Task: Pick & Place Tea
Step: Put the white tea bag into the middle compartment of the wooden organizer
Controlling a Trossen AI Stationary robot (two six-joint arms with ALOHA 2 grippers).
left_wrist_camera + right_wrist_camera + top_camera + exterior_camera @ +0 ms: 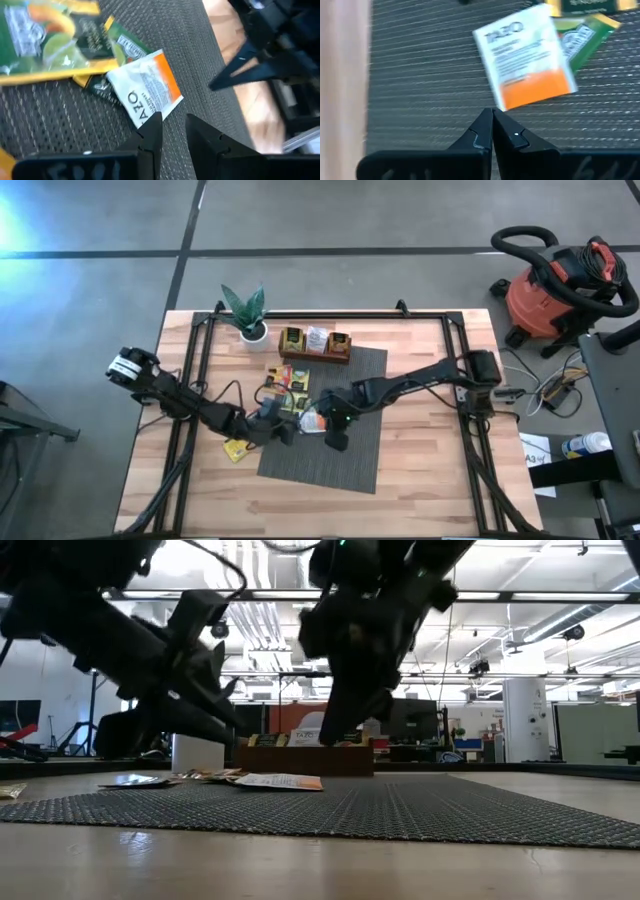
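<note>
Overhead, white-and-orange square tea sachet flat on grey woven mat, left gripper and right gripper flanking; wrist views only: left jaws part-open, empty, right jaws closed, empty, tips beside sachet's orange edge.

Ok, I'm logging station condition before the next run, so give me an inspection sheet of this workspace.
Surface: wooden table with grey mat.
Job's things: white-and-orange tea sachet flat on the mat; green and yellow sachets beside it; one yellow sachet off the mat; wooden tray of sachets.
Clutter: potted plant.
Grippers: left gripper open beside the white sachet; right gripper shut, tips at its orange edge.
Cables: loose wires right of the table.
Surroundings: red shop vacuum.
</note>
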